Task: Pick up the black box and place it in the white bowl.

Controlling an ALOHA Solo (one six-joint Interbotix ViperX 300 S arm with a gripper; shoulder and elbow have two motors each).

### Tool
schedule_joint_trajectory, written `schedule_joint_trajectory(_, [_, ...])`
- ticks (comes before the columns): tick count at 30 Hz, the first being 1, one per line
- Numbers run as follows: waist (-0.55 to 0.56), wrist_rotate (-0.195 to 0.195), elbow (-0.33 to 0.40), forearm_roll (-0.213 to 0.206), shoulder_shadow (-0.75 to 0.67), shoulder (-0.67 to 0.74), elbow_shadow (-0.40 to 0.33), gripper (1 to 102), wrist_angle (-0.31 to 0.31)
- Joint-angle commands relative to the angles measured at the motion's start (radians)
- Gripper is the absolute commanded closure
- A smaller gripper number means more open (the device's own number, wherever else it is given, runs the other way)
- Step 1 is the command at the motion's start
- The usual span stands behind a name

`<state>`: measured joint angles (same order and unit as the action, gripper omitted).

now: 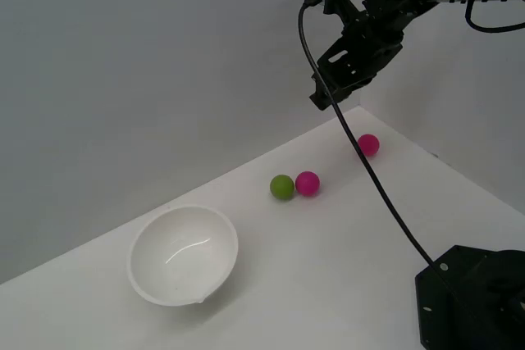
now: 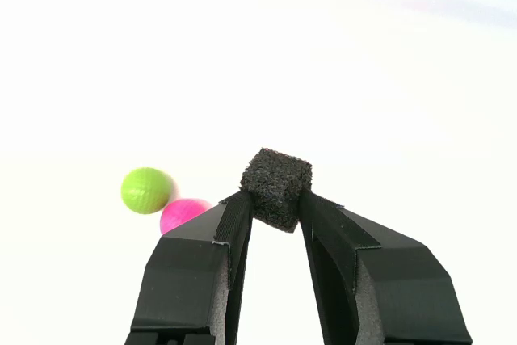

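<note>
A white tabletop (image 1: 328, 268) meets a pale grey wall. The black box (image 2: 275, 188) shows only in the wrist view, pinched between the fingertips (image 2: 236, 214) of the end effector (image 2: 275, 204), which is clamped on its two sides; a green ball (image 2: 146, 190) and a pink ball (image 2: 184, 213) touch beyond it. The exterior view instead shows the end effector (image 1: 326, 97) raised well above the tabletop, the white bowl (image 1: 184, 253) far off toward that view's left, and a second pink ball (image 1: 368, 144) apart from the pair.

One white bowl (image 1: 184, 255), one green ball (image 1: 281, 187), two pink balls (image 1: 308, 183) (image 1: 368, 144), one black box (image 2: 276, 187), one claw (image 2: 275, 208).
</note>
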<state>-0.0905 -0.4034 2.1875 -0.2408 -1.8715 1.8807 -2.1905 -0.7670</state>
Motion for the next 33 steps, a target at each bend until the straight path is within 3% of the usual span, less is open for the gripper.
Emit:
schedule_joint_trajectory(1, [0.006,0.0,-0.015,-0.02,-0.063,0.054,0.02,79,-0.003])
schedule_joint_trajectory(16, [0.222,0.008,-0.009,-0.106,-0.103,0.095,0.015,79,-0.005])
schedule_joint_trajectory(33, [0.376,0.009,-0.003,-0.219,-0.146,0.137,0.009,79,0.002])
